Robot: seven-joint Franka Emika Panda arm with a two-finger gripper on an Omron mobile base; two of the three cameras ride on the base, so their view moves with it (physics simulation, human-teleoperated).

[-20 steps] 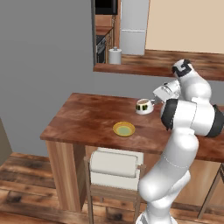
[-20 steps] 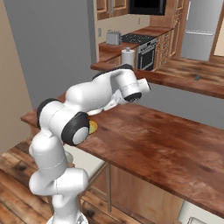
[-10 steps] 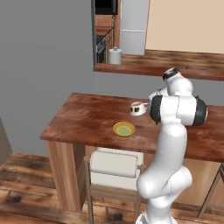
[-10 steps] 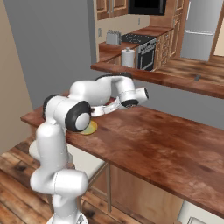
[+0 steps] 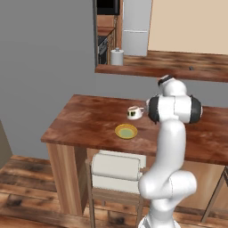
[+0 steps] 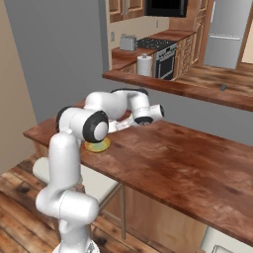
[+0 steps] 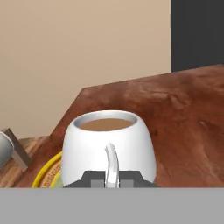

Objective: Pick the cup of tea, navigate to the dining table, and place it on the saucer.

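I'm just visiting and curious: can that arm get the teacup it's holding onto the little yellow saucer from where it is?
Probably yes. The gripper holds the cup of tea by its handle above the dining table, close to the saucer, with bare tabletop between them.

One cup of tea (image 5: 133,112), white, brown liquid inside. One saucer (image 5: 126,131), yellow with a greenish centre. One dining table (image 5: 84,120) with a reddish-brown top carrying the saucer. One end effector (image 7: 109,179), two fingers (image 7: 92,179). Two stools (image 5: 116,168) with pale seats tucked under the table edge. One white canister (image 5: 117,57) on the far counter ledge. One refrigerator (image 5: 136,27). One oven (image 6: 164,65) with a dark door. One toaster (image 6: 128,43), small and grey, on the back counter.
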